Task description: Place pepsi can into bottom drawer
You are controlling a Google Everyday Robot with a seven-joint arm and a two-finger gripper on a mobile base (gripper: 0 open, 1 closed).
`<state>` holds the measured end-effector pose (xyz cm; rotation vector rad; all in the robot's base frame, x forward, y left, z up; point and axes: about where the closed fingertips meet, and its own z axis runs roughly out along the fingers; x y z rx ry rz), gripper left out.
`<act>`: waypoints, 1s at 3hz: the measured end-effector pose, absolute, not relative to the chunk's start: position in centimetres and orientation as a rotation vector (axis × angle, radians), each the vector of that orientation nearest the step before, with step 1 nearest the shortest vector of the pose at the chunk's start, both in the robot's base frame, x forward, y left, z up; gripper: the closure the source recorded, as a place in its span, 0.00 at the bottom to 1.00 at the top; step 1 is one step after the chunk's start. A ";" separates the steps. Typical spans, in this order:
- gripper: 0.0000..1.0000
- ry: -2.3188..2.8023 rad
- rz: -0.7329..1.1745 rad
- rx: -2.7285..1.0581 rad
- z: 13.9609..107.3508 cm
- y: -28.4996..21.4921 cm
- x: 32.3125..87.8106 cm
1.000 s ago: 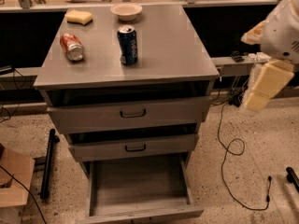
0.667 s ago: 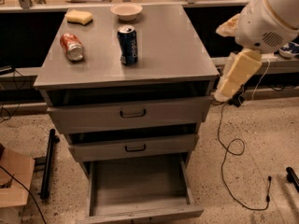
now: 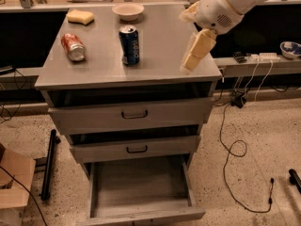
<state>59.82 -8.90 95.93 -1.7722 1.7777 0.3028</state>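
The pepsi can (image 3: 129,44) stands upright on the grey cabinet top (image 3: 160,55), dark blue with a silver top. The bottom drawer (image 3: 141,185) is pulled out and shows a bare grey interior. My gripper (image 3: 195,55) hangs from the white arm at the upper right, above the right part of the cabinet top, well to the right of the pepsi can and apart from it. Nothing shows in it.
A red-orange soda can (image 3: 73,46) lies on its side at the left of the top. A yellow sponge (image 3: 80,17) and a white bowl (image 3: 128,9) sit at the back. The two upper drawers (image 3: 134,114) are slightly open. Cables (image 3: 235,149) lie on the floor at the right, a cardboard box (image 3: 14,178) at the left.
My arm has swung left from beside the cabinet's right edge to over the right part of its top. The cans have not moved.
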 end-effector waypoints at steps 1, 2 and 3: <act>0.00 1.779 0.304 -1.773 95.9 -8.9 59.8; 0.00 1.791 0.338 -1.721 94.5 -8.3 60.7; 0.00 1.741 0.413 -1.668 92.8 -6.2 63.4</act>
